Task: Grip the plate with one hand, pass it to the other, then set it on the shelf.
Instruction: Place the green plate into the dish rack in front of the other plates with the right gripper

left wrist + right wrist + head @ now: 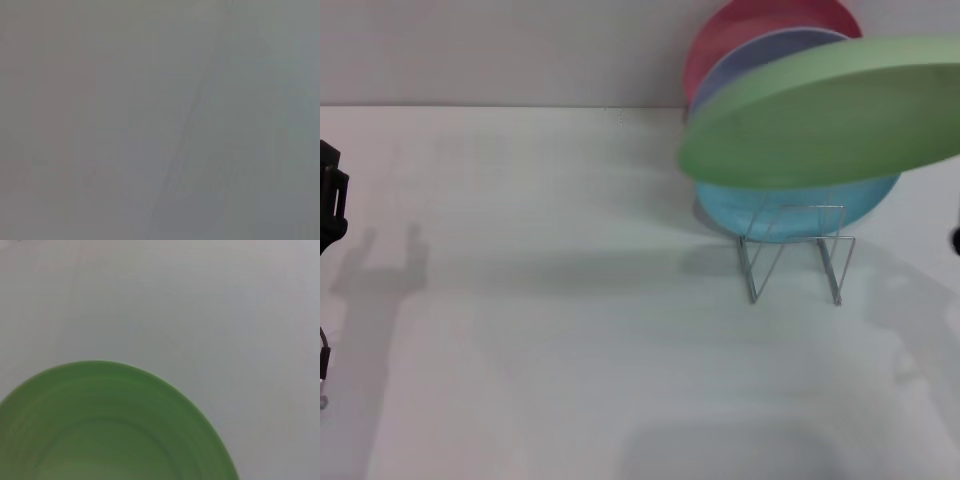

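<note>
Light green plate [820, 115] hangs tilted in the air above the shelf [795, 250], its right edge cut off by the frame. Right gripper's jaws are closed on the green plate. Turquoise plate [800, 210], lavender plate [750, 60] and red plate [740, 25] stand in the rack, mostly hidden. Left gripper [330, 200] sits at the far left edge, jaws unreadable. Left wrist view shows only grey blur.

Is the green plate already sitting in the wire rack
No, the green plate hangs in the air, tilted, above the wire rack, which holds the turquoise plate.
</note>
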### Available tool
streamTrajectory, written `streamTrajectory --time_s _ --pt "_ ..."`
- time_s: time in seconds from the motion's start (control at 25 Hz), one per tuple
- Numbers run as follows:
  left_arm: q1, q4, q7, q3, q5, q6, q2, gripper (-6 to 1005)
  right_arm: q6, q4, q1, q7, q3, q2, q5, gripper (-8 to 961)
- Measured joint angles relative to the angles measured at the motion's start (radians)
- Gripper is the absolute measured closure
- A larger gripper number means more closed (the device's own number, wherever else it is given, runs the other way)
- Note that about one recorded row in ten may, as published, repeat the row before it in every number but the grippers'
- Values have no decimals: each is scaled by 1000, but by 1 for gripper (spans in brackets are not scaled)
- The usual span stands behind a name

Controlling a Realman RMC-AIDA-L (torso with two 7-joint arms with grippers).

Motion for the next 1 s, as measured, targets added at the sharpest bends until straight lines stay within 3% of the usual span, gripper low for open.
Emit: streamTrajectory --time_s 0.24,0.6,0.72,0.76,0.8,0.88,1.0 --pt "-11 -8 2 -26 22 -43 8 402 -41 -82 -31 -46 56 13 1 931" --pt "-13 -10 3 -57 66 -86 11 395 -22 -46 -16 -156 78 11 2 931" --pt "-16 -9 3 -57 67 -86 12 392 25 24 -14 -160 91 -15 2 930" --pt "-20 -10 3 -57 67 -87 12 391 69 93 -15 -174 92 -44 2 930" --pt "-20 -10 3 -57 67 -87 12 391 69 93 -15 -174 92 -44 2 930" --pt "-24 -11 6 -56 67 -89 11 389 115 167 -18 -208 92 -72 2 930" --pt "-30 -12 27 -56 67 -90 6 387 149 243 -24 -273 90 -94 1 930"
